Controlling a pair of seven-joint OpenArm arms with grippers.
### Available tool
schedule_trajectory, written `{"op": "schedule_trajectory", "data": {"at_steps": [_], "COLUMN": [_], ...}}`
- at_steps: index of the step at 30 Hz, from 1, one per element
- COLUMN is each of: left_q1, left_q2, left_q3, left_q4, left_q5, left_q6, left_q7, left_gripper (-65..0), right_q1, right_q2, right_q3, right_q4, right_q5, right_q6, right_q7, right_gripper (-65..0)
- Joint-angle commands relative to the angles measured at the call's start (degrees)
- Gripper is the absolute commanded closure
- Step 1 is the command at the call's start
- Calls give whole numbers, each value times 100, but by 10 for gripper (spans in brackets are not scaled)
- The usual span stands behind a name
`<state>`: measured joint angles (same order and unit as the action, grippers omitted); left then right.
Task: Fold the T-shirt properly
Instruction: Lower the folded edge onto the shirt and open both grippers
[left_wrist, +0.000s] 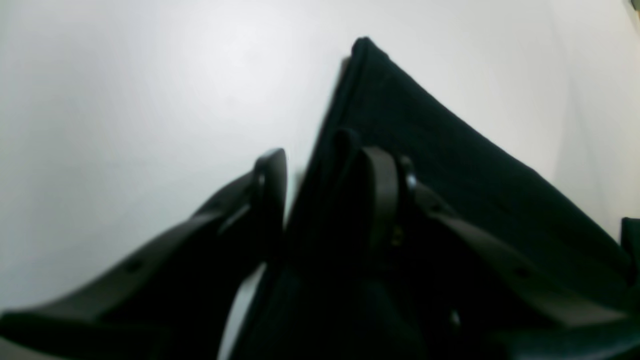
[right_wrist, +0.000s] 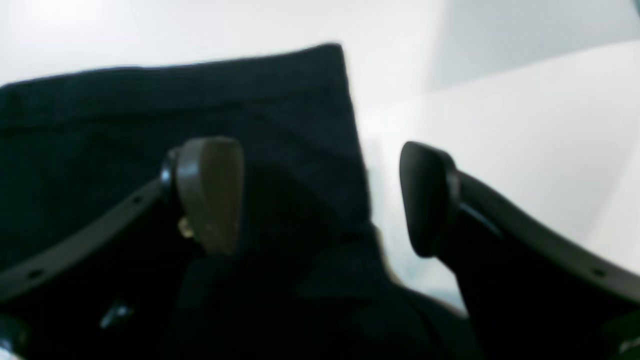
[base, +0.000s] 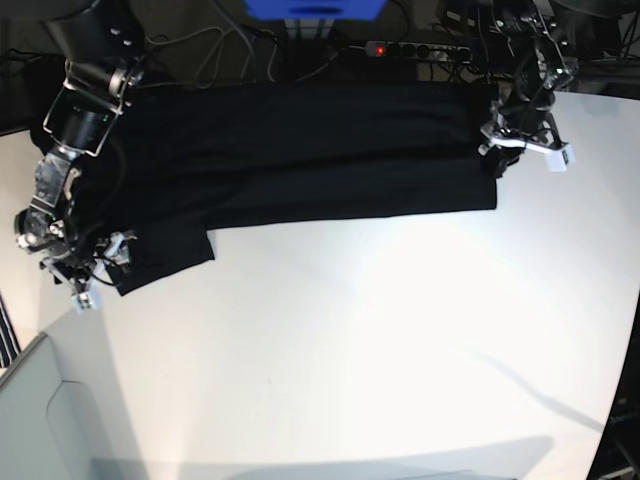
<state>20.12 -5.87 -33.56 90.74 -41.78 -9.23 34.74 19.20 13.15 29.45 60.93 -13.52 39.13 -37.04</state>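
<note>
Black cotton fills the far half of a white table (base: 350, 340) as two robot arms work on one T-shirt (base: 300, 150), spread in a long horizontal band with one short sleeve jutting toward the camera at the overhead view's left. Only the plain black side of the soft, matte garment shows.

One gripper sits at each end of the cloth. The left gripper (left_wrist: 327, 182), at the overhead view's right beside the shirt's edge, has its two dark, curved fingers parted. One finger hangs over the fabric and the other over bare table just beside the hem. A folded, doubled edge of the shirt rises between them to a blunt corner, and whether the pads touch the cloth cannot be told from the blurred wrist view.

The right gripper (right_wrist: 320, 197), at the sleeve end, stands wide open. Its two rounded, paddle-shaped pads are well apart, one above the black fabric and one above the white surface, with the shirt's straight side edge running between them and nothing pinched.

The tabletop is smooth, glossy and glare-lit. One blue object (base: 313, 8) and one power strip (base: 415, 49) with a red light lie beyond the table's far edge.
</note>
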Motion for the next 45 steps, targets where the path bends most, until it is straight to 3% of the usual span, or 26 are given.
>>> {"op": "schedule_trajectory", "data": {"at_steps": [1, 4, 12, 18, 27, 32, 38, 45], "left_q1": [-3, -3, -12, -21, -30, -38, -38, -47], "left_q2": [-59, -59, -59, -59, -59, -59, -77, -94], "left_q3": [-24, -24, -15, 2, 11, 20, 20, 11], "left_q4": [82, 82, 82, 82, 73, 73, 73, 73], "left_q5": [-73, -73, -55, -46, -64, -55, -73, -81], "left_q6": [-30, -30, -39, -39, -48, -48, -48, -48], "left_q7": [-85, -85, -85, -85, -85, -85, -85, -85], "left_gripper": [-229, -229, -229, -229, -229, -229, -229, -229], "right_q1": [194, 273, 396, 159, -1045, -2021, -2979, -3454], "right_q2": [61, 61, 96, 70, -247, -449, -625, -642], "right_q3": [13, 13, 4, 4, 48, 57, 110, 558], "right_q4": [-14, -365, -893, 145, 3749, 5217, 5797, 5797], "right_q5": [55, 55, 55, 55, 82, 82, 82, 82], "right_q6": [87, 87, 87, 87, 87, 87, 87, 87], "right_q7": [104, 227, 288, 77, -942, -1004, -951, -951], "right_gripper": [-453, -367, -3, -2, -2, -2, -2, -2]}}
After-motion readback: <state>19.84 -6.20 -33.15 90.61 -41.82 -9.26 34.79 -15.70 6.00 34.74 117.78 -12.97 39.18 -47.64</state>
